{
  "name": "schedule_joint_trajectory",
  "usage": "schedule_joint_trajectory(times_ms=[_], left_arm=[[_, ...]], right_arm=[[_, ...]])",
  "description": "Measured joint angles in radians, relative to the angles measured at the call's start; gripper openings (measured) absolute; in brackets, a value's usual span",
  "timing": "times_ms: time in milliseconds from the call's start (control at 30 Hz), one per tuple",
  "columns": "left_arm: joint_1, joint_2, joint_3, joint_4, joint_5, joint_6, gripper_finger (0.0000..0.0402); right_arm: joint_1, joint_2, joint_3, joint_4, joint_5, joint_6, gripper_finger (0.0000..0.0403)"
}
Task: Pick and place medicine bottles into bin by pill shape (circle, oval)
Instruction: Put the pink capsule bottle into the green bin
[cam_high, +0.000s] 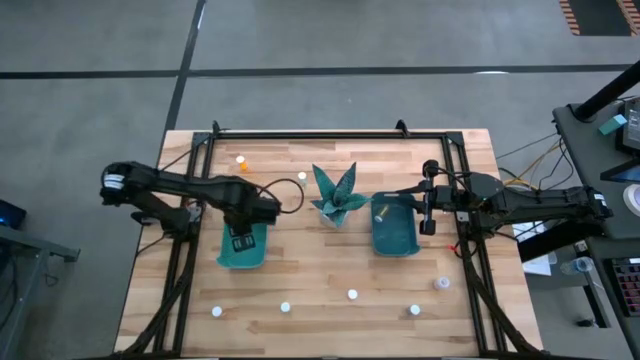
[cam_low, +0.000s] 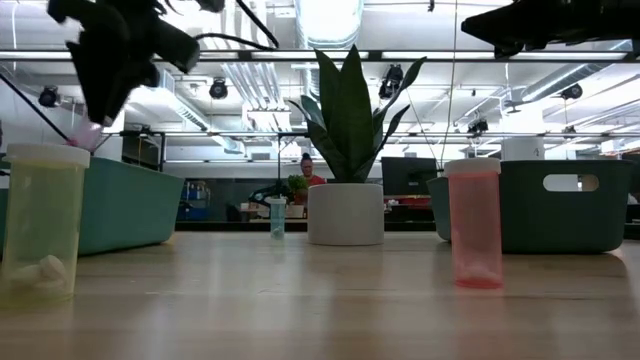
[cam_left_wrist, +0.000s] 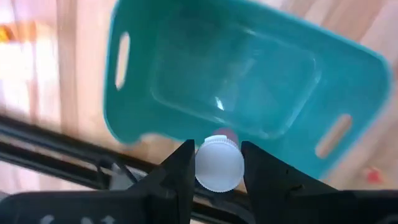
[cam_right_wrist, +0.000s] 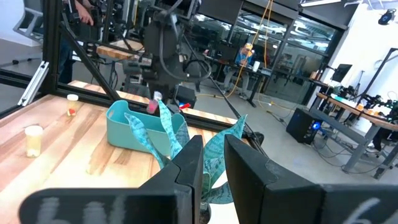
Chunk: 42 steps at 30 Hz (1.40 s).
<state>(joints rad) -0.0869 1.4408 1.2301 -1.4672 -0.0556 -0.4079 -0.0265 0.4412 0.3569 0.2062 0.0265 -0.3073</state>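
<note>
My left gripper (cam_high: 243, 236) hangs over the left teal bin (cam_high: 243, 250), shut on a small medicine bottle with a white cap (cam_left_wrist: 219, 163) and a pinkish body (cam_right_wrist: 152, 106). My right gripper (cam_high: 428, 212) waits shut and level by the right teal bin (cam_high: 395, 230), where a yellowish bottle (cam_high: 381, 211) lies inside. Other bottles stand on the table: two at the far left (cam_high: 241, 159) (cam_high: 302, 177) and several along the near edge (cam_high: 285, 307) (cam_high: 352, 294) (cam_high: 441, 283). My left gripper pinches the bottle between its two fingers at the white cap's opposite sides (cam_left_wrist: 198, 167). The fingers point down from above. The bottle is lifted clear over the bin's open inside (cam_left_wrist: 230, 74), cap toward the wrist and pinkish body (cam_left_wrist: 229, 134) below it.
A teal spiky plant ornament (cam_high: 337, 196) stands between the two bins. A black frame (cam_high: 330, 133) runs round the table's far edge and sides. In the low view a yellow bottle (cam_low: 40, 225) and a pink bottle (cam_low: 473, 225) stand close to the camera.
</note>
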Motion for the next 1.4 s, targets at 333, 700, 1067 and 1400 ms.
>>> schedule_joint_trajectory(times_ms=[333, 700, 1067, 1400], left_arm=[[0.009, 0.047, -0.009, 0.138, -0.114, 0.102, 0.0097], [0.009, -0.031, -0.172, 0.306, -0.178, 0.111, 0.0097], [0.016, -0.240, -0.379, 0.488, -0.186, 0.101, 0.0097], [0.061, -0.327, -0.523, 0.614, -0.187, 0.106, 0.0097]], right_arm=[[0.000, 0.000, 0.000, -0.015, 0.000, -0.007, 0.0057], [0.000, 0.000, 0.000, -0.014, 0.000, -0.007, 0.0057], [0.000, 0.000, 0.000, -0.014, 0.000, -0.009, 0.0057], [0.000, 0.000, 0.000, -0.014, 0.000, -0.008, 0.0057]])
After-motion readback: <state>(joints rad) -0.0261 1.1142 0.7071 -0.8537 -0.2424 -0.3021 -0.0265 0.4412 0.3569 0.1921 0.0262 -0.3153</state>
